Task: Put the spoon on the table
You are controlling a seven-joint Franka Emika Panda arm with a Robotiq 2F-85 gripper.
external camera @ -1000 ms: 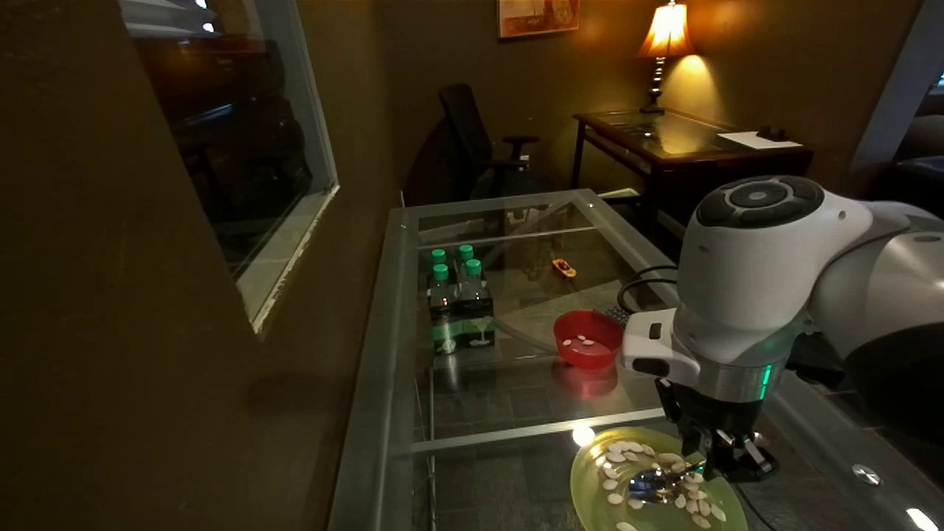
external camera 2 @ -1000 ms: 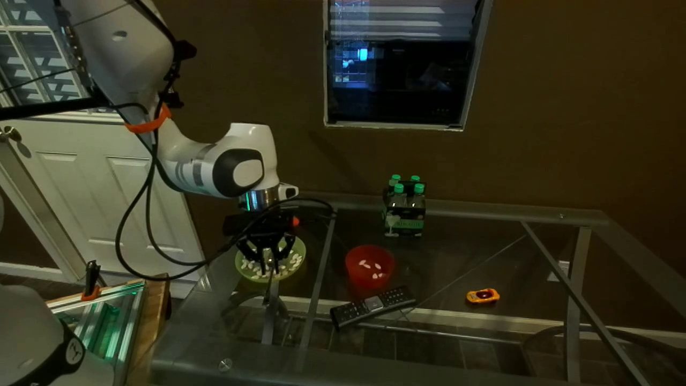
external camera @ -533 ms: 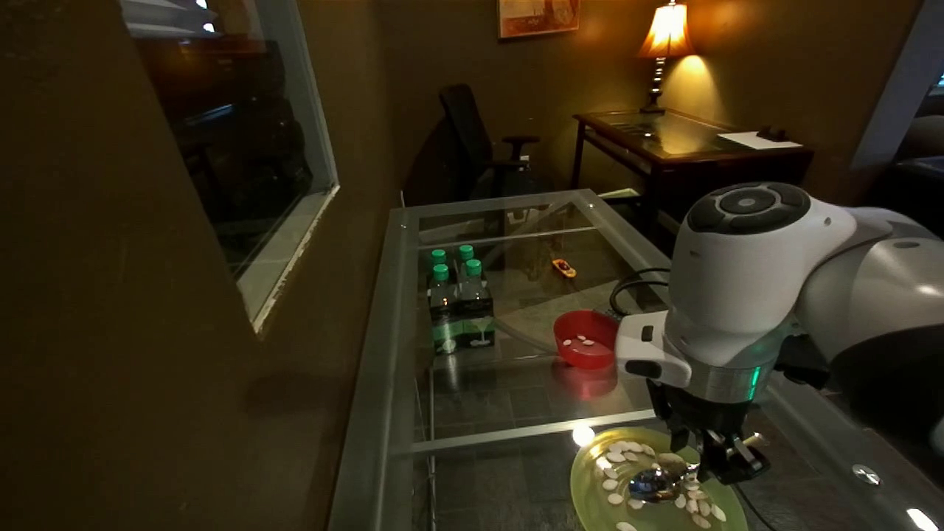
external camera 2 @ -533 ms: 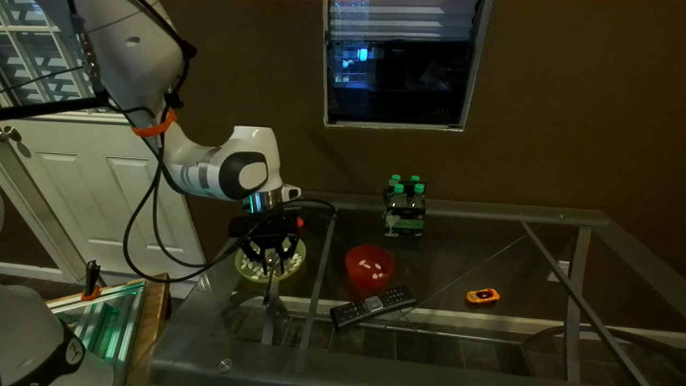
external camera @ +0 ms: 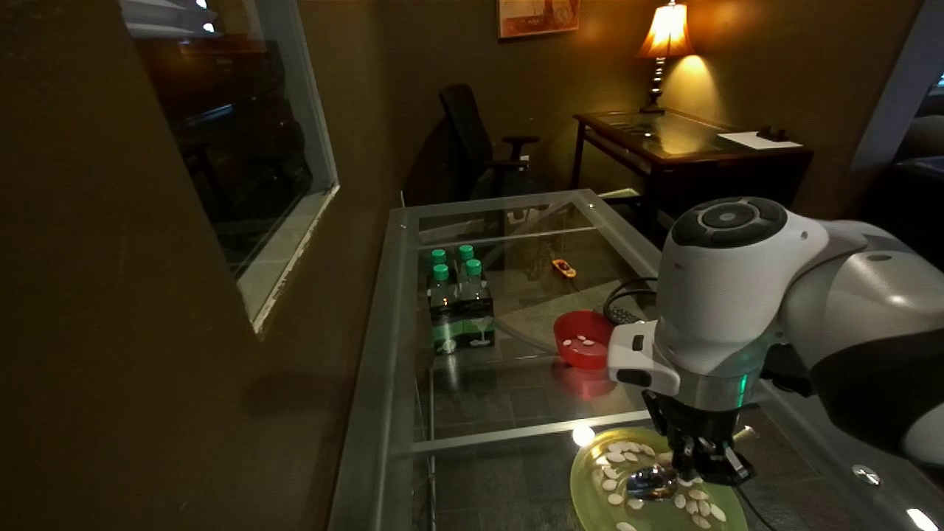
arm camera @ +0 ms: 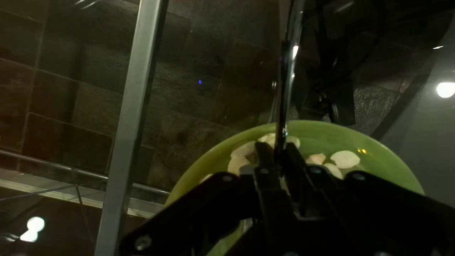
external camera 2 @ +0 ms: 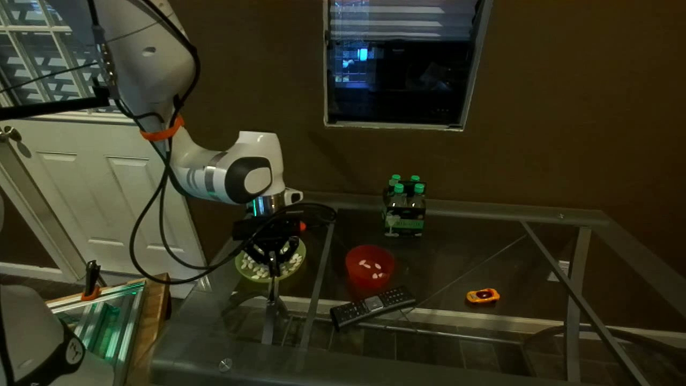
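Above a metal-framed glass table point(external camera: 383, 369), the gripper point(arm camera: 278, 152) clamps its fingers on a shiny, slim-handled spoon point(external camera: 650, 484) over a round green plate point(external camera: 587, 498).

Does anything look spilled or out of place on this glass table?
Nothing looks spilled: the visible pale pieces lie on the green plate and in the red bowl. The remote, lying askew near that bowl, seems odd among dishes.

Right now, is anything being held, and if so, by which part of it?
The spoon, by its handle: the gripper is closed on it partway along, with the handle's end sticking out past the grip.
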